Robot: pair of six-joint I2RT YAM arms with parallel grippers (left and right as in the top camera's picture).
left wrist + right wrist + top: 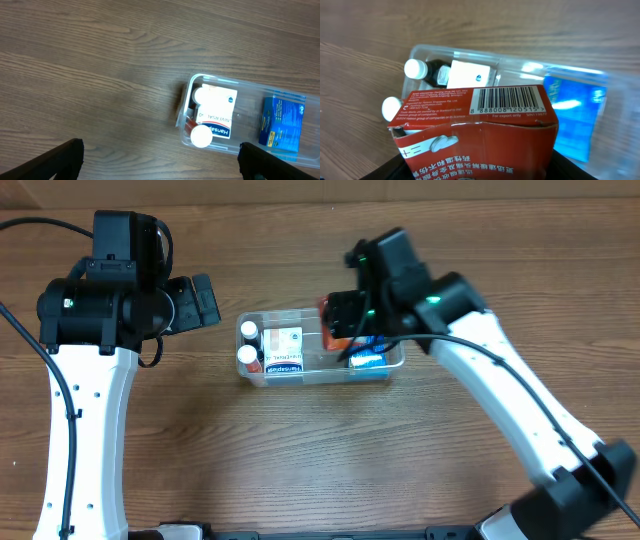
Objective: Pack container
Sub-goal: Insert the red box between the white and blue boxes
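Note:
The clear plastic container lies mid-table. It holds two white-capped bottles at its left end, a white box beside them and a blue box at its right end. My right gripper is shut on a red box and holds it just above the container's middle. The container and the blue box show behind the red box in the right wrist view. My left gripper is open and empty, over bare table left of the container.
Brown wooden tabletop all round the container. The left arm stands at the left, the right arm reaches in from the lower right.

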